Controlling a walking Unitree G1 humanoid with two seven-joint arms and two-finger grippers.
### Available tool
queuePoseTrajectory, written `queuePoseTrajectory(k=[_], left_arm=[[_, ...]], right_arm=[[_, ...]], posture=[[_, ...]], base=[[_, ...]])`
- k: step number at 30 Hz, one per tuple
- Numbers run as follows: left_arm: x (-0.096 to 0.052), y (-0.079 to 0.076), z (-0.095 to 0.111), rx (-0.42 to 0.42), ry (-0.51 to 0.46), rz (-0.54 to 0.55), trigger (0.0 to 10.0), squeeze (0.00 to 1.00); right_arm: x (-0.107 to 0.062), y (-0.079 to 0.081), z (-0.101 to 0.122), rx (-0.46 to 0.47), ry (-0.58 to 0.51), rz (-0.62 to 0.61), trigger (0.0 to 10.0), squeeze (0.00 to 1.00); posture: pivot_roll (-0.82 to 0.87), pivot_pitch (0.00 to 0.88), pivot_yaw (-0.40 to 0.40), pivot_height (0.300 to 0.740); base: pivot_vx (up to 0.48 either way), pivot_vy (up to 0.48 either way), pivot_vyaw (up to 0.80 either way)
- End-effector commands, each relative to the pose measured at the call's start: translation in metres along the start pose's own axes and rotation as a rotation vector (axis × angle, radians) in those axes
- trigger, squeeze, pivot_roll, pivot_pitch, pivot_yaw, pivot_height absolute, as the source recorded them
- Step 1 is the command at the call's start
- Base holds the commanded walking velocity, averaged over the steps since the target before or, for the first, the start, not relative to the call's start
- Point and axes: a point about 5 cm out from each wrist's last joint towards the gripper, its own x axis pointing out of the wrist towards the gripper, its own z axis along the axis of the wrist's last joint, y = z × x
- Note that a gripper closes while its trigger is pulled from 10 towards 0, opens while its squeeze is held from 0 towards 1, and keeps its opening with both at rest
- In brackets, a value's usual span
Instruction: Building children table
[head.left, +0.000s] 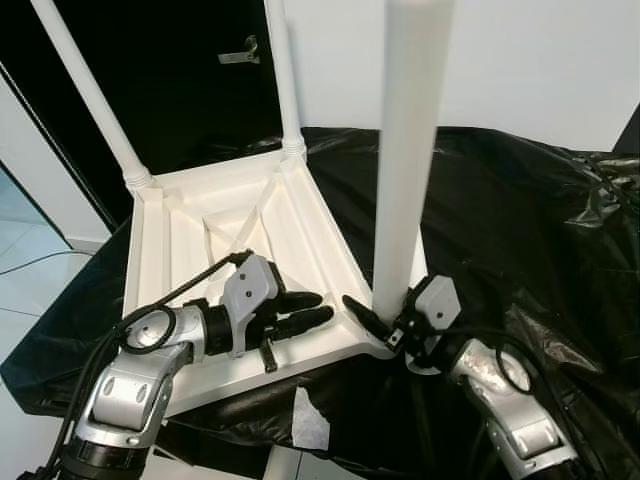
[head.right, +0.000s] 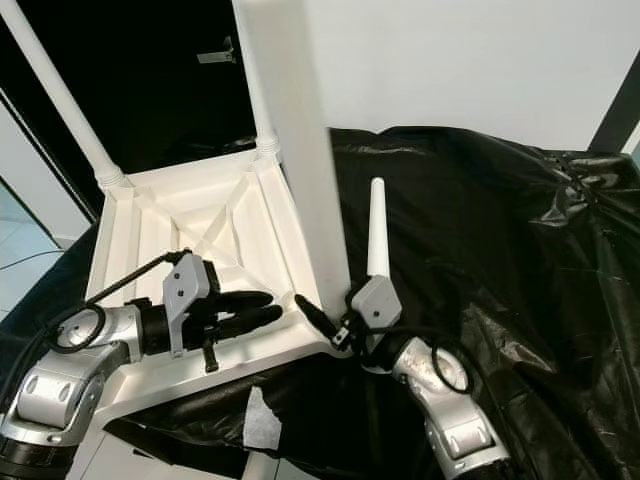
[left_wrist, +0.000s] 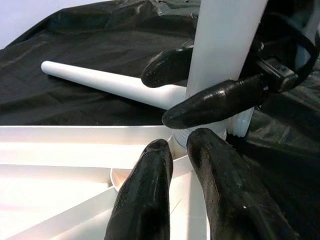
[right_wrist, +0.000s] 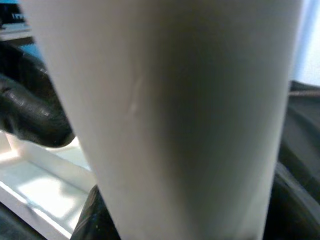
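Observation:
The white children's table (head.left: 190, 240) lies upside down on a black plastic sheet (head.left: 520, 220). Two legs stand at its far corners (head.left: 95, 95) (head.left: 285, 80). A third white leg (head.left: 410, 150) stands upright at the near right corner, and my right gripper (head.left: 385, 320) is shut around its base from the right. My left gripper (head.left: 315, 310) hovers above the near frame rail just left of that corner, its fingers (left_wrist: 145, 195) together with nothing between them. A loose fourth leg (head.right: 377, 225) lies on the sheet behind the corner.
The black sheet is crumpled into folds at the right (head.right: 560, 250). A white scrap (head.left: 310, 420) hangs at the sheet's front edge. Behind the table is a dark door with a metal handle (head.left: 240, 52), beside a white wall (head.left: 540, 60). Pale floor (head.left: 25, 260) lies to the left.

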Motion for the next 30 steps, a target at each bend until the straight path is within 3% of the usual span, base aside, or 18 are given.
queuePoseTrajectory(k=[1, 5, 13, 22, 26, 30], left_arm=[[-0.003, 0.006, 0.002, 0.015, 0.0, 0.084, 10.0, 0.0], [-0.002, 0.007, 0.003, 0.018, -0.003, 0.085, 10.0, 0.0], [-0.002, 0.006, 0.003, 0.018, -0.002, 0.091, 10.0, 0.0], [-0.001, 0.007, 0.003, 0.019, -0.004, 0.095, 10.0, 0.0], [-0.001, 0.007, 0.004, 0.018, -0.008, 0.099, 10.0, 0.0], [-0.001, 0.007, 0.004, 0.018, -0.009, 0.099, 10.0, 0.0]], right_arm=[[-0.005, 0.014, -0.028, 0.124, 0.139, 0.06, 10.0, 0.0], [-0.005, 0.006, -0.022, 0.244, 0.115, 0.051, 10.0, 0.0], [-0.006, 0.004, -0.026, 0.29, 0.124, 0.007, 10.0, 0.0], [-0.006, 0.004, -0.024, 0.241, 0.149, 0.015, 10.0, 0.0], [-0.007, 0.009, -0.027, 0.125, 0.199, 0.073, 10.0, 0.0], [-0.007, 0.011, -0.028, 0.113, 0.206, 0.086, 10.0, 0.0]], posture=[[0.03, 0.0, 0.062, 0.74], [0.03, 0.0, 0.057, 0.74], [0.04, 0.0, 0.053, 0.74], [0.03, 0.0, 0.054, 0.74], [0.03, 0.0, 0.054, 0.74], [0.03, 0.0, 0.052, 0.74]], base=[[0.0, 0.0, 0.0], [0.0, 0.0, 0.0], [0.0, 0.0, 0.0], [0.0, 0.0, 0.0], [0.0, 0.0, 0.0], [0.0, 0.0, 0.0]])
